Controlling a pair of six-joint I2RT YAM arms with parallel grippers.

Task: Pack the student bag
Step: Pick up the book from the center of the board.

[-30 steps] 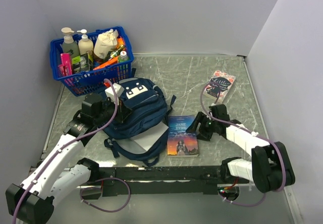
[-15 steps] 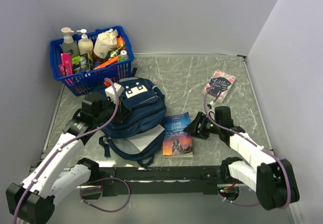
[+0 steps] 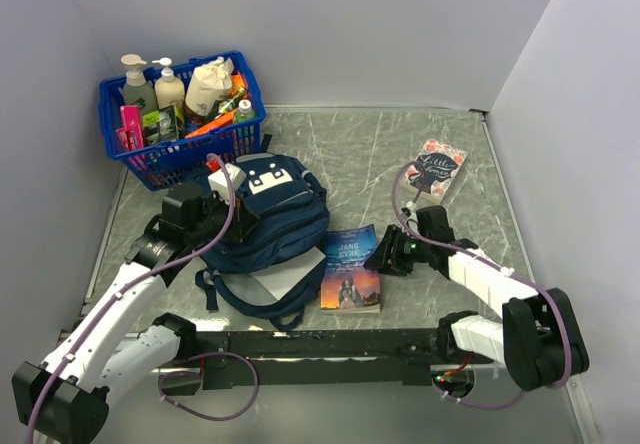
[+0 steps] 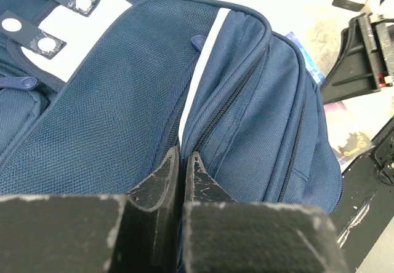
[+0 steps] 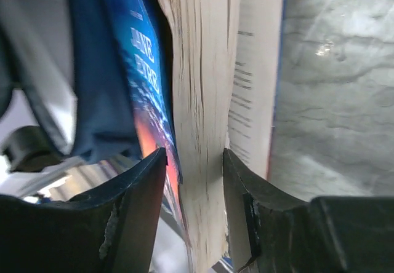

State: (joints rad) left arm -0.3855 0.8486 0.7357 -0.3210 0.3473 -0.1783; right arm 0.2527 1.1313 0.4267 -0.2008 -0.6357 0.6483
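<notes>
Right now the backpack [image 3: 268,226] lies flat at the middle-left of the table, with the book [image 3: 350,274] just beside its right flank. The book's long side runs near to far, roughly along the bag's edge. The left gripper [image 4: 183,162] is pinched tight on a fold of bag fabric next to a zip. The right gripper [image 3: 383,256] is the nearer one to the book. Its jaws sit on either side of the page block at the book's right edge, but I can't tell whether they truly bite. From there the bag lies leftward, so the book would have to travel left.
</notes>
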